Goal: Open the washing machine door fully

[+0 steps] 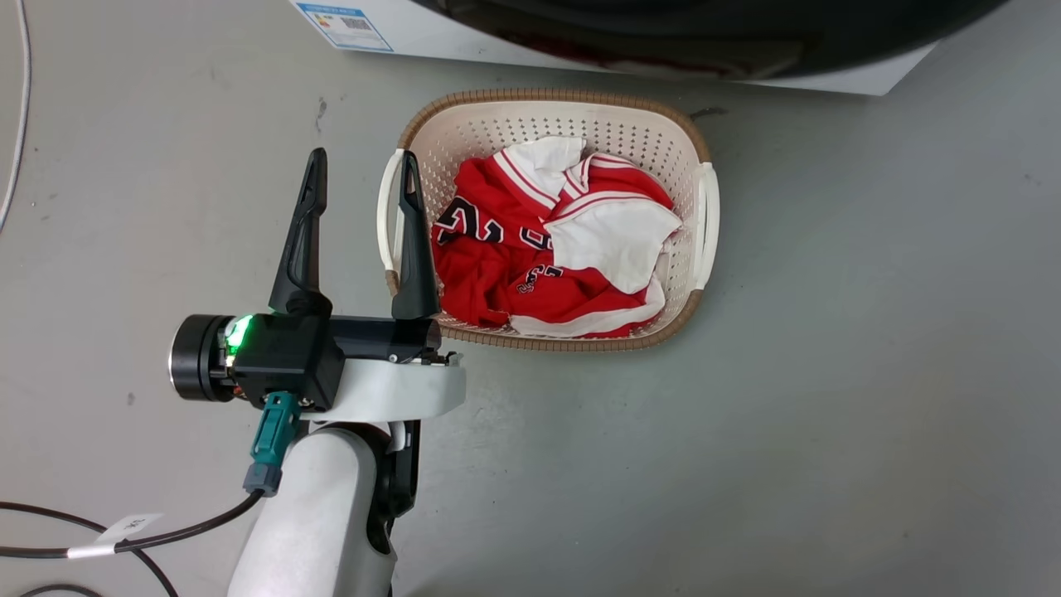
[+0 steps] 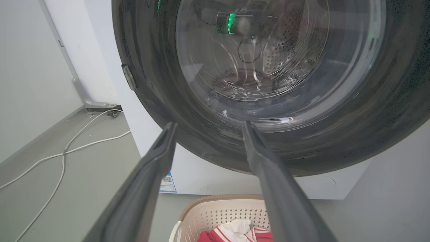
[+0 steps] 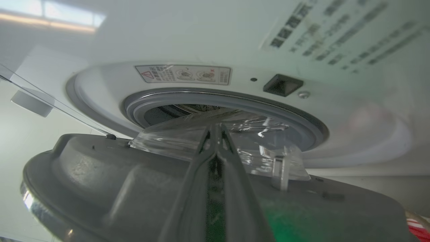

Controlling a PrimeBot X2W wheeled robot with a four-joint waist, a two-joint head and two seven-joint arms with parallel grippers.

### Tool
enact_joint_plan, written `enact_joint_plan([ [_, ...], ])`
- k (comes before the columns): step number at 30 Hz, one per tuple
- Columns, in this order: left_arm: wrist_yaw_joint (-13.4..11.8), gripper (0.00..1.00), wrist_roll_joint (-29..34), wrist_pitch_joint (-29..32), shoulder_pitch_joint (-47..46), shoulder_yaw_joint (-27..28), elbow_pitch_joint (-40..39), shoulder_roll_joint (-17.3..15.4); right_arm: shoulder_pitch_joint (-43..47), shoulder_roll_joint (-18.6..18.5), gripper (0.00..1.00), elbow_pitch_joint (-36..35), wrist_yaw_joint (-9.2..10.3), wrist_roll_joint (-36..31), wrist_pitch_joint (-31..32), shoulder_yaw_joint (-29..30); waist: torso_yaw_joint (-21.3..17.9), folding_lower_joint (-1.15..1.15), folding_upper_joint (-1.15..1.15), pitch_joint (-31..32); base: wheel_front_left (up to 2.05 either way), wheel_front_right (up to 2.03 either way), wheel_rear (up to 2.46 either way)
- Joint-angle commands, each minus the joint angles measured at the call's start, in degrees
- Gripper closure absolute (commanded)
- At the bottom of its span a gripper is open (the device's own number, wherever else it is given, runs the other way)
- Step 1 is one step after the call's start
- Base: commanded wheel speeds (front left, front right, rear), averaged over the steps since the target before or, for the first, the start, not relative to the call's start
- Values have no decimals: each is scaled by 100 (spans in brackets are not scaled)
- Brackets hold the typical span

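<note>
While left gripper [image 1: 363, 157] gapes empty, right gripper [image 3: 215, 127] (tips together) sits at the washing machine door [image 3: 100, 174].

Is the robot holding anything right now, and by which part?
Nothing, it seems. The left hand is open and empty; the right hand is shut, lying along the inner side of the washing machine door, gripping nothing.

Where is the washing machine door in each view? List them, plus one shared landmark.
Head view: the washing machine door is the dark curve along the top edge.
Left wrist view: glossy outer face, upper part.
Right wrist view: grey inner side, across the bottom.
Shared landmark: white machine front.
</note>
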State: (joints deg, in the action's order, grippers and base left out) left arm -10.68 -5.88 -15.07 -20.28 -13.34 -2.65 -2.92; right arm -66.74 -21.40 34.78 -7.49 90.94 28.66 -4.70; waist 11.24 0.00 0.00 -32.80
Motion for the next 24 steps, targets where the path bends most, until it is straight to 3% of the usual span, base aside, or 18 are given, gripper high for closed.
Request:
enact_joint_plan([
  [1,-27,0,-21,-16,10,10,9,6,157,159,100,-58,0,11,76,-102,-24,0,0,49,0,0,0],
  [24,186,0,215,-16,752,356,176,5,2519,653,100,-1392,1,213,990,-807,-436,0,0,1214,0,0,0],
])
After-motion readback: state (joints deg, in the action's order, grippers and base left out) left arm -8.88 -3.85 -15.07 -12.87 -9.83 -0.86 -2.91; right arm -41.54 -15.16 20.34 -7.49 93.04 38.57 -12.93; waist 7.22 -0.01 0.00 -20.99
